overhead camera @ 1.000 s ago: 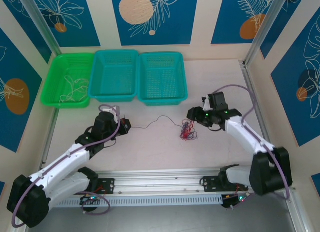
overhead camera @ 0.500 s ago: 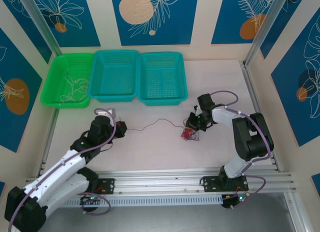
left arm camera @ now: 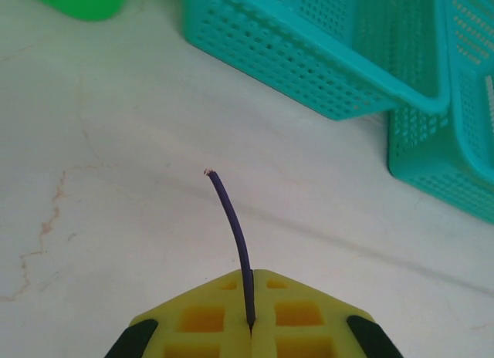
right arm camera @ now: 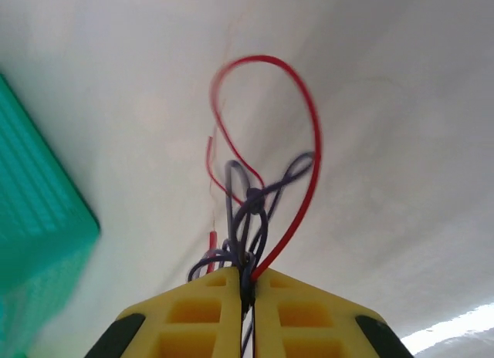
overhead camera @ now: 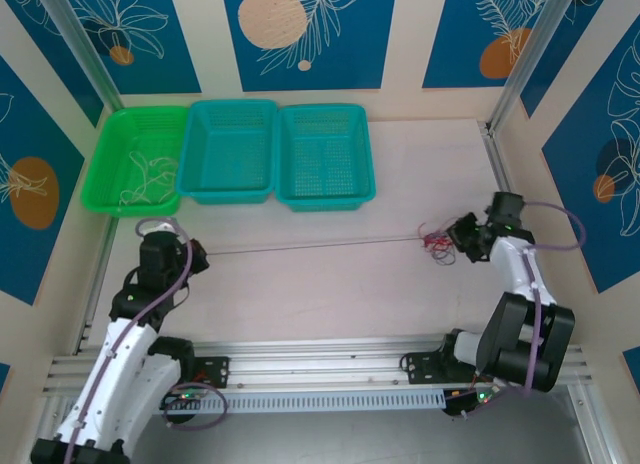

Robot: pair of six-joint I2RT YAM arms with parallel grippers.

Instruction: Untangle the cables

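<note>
A thin black cable is stretched taut across the table between both grippers. My left gripper is shut on its left end; in the left wrist view the dark cable sticks out between the closed yellow fingers of that gripper. My right gripper is shut on a small tangle of red and black cable. In the right wrist view a red cable loop and knotted dark cable rise from this gripper. A whitish cable lies in the green basket.
Three baskets line the back of the table: a green basket at the left, a teal basket in the middle and another teal basket beside it. In the left wrist view a teal basket wall stands ahead.
The arms have drawn apart: the left gripper went left, the right gripper swung right with the tangle. The black cable, slack before, is now pulled straight between them.
</note>
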